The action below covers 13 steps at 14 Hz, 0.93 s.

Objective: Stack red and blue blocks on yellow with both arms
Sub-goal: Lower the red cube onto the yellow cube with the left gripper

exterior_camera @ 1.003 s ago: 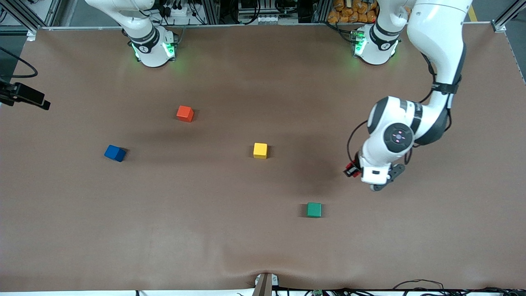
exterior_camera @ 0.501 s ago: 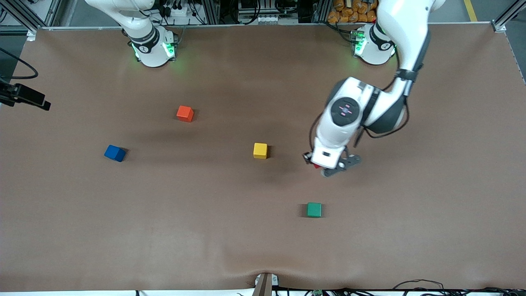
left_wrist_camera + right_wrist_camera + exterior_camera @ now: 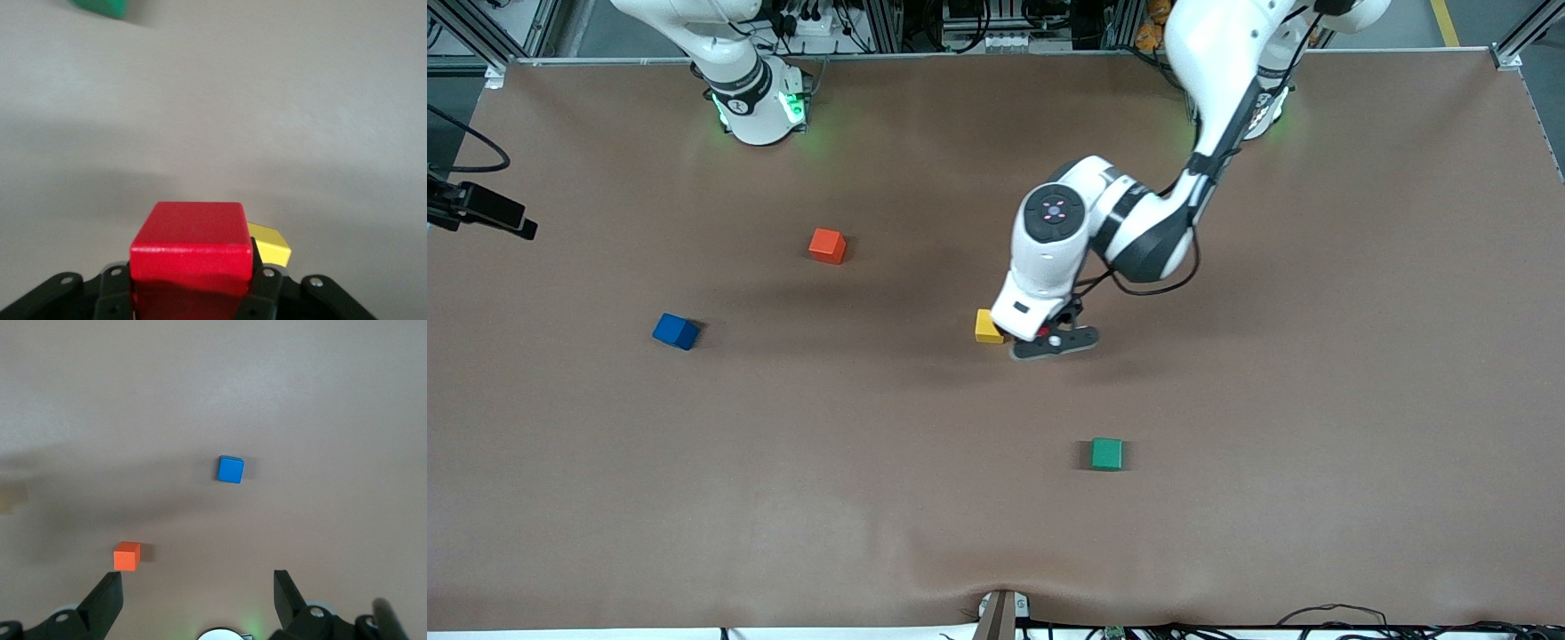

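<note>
Left pincer (image 3: 1040, 335) carried red block (image 3: 192, 248) beside yellow (image 3: 987, 327)

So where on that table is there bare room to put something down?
Widest free patch: the table between the blue block, the green cube and the front camera's edge. Crowded: around the yellow cube, where the left tool hovers gripping the red block. The right tool waits, open.

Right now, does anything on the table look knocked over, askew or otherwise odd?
Nothing stands out. The left hand holds the red block squarely, beside the yellow cube. The blue block, orange-red cube and green cube sit flat. The right hand waits open.
</note>
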{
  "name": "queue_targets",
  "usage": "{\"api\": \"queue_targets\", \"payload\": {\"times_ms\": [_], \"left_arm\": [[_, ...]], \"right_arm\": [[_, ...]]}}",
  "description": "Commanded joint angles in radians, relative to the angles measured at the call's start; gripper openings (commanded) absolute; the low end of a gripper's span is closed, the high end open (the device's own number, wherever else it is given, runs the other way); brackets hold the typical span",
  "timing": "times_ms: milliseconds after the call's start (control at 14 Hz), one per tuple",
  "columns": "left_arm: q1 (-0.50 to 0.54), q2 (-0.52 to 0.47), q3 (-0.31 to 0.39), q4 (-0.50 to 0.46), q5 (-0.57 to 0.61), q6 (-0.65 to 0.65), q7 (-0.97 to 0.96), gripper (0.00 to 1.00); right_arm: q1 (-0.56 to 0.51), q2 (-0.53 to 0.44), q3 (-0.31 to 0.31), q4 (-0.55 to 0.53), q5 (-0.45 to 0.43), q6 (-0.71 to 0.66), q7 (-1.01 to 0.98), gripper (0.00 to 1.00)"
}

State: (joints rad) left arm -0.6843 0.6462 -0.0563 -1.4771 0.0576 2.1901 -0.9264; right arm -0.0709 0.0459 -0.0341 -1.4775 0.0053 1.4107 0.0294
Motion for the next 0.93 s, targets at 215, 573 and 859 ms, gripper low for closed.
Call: {"api": "queue_targets", "payload": {"times_ms": [215, 573, 859], "left_arm": [[-0.075, 0.115, 0.009, 0.144, 0.016, -0.026, 0.159, 0.05], [-0.104, 0.155, 0.010, 0.161, 0.018, -0.021, 0.186, 0.06], [-0.122, 0.178, 0.012, 0.155, 0.019, -0.023, 0.178, 0.11]], "right_arm": [[-0.017, 0.031, 0.010, 0.019, 0.013, -0.012, 0.006, 1.00], [-0.026, 0.092, 0.010, 0.016, 0.010, -0.013, 0.003, 1.00], [-0.027, 0.117, 0.008, 0.014, -0.002, -0.016, 0.003, 1.00]]}}
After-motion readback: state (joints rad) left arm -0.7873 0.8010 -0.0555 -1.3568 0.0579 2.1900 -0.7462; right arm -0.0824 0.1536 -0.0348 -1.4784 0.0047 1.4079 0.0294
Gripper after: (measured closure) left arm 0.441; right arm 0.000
